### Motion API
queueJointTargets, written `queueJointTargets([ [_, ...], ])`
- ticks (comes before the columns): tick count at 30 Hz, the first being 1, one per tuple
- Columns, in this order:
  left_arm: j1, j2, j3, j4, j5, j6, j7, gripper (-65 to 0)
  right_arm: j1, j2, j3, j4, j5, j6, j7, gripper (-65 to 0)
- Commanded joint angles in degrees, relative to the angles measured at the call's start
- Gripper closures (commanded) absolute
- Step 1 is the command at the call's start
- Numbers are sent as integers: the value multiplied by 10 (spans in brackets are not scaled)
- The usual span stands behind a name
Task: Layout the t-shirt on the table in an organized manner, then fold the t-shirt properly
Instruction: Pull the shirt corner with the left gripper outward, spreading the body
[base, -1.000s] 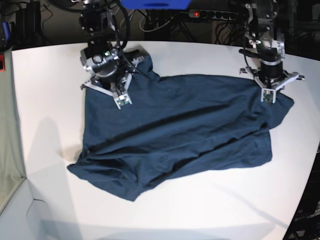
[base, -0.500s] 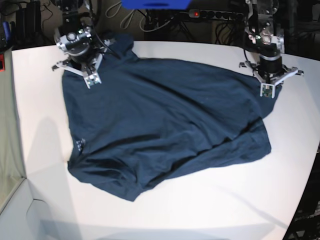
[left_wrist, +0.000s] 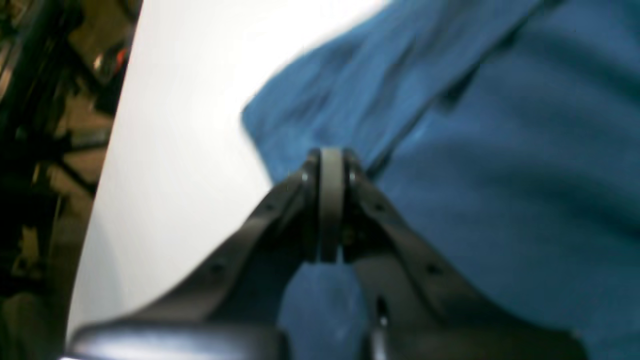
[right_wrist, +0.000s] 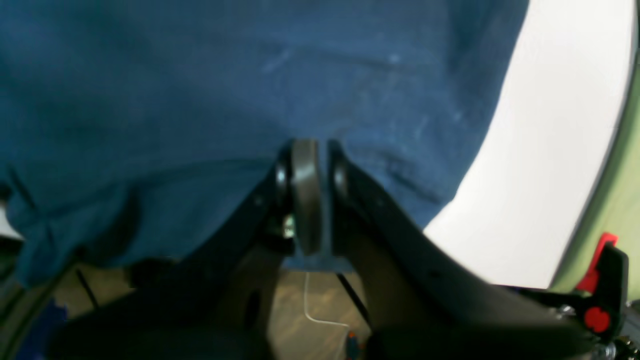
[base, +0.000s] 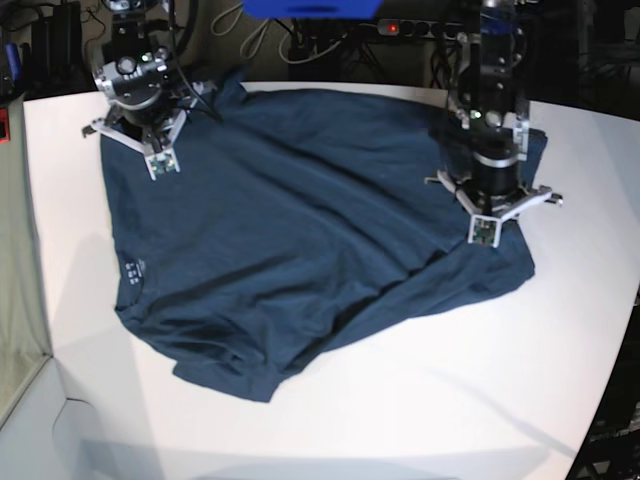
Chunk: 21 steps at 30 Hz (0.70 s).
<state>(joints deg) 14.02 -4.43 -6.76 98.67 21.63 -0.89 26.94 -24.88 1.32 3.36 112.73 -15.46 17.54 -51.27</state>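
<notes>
The navy t-shirt (base: 300, 240), showing a small white printed mark (base: 133, 270) too tiny to read, is lying spread across the white worktop (base: 420, 400) while the left claw (base: 483, 233) is empty and the right claw (base: 160, 165) is clenching its cloth.

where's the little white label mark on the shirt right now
In the base view the white label mark sits near the left edge of the t-shirt, well below the right end effector and close to the bare table.
</notes>
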Motion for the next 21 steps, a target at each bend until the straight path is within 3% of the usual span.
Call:
queueJointTargets([
  [1,-10,-3,4,-7,6,10,-4,-5,0,0,0,9,-1,-1,8,-51],
  [11,-102,-9,0,-194,5,10,-10,-5,8,0,2,4,-1,-1,8,-51],
  [15,-150,-32,0,-211,0,11,-10,-5,8,15,0,-6,0,-1,9,-51],
  [21,-252,-38,0,-254,5,11,-10,-5,21,34,5,-81,0,-1,37,-51],
])
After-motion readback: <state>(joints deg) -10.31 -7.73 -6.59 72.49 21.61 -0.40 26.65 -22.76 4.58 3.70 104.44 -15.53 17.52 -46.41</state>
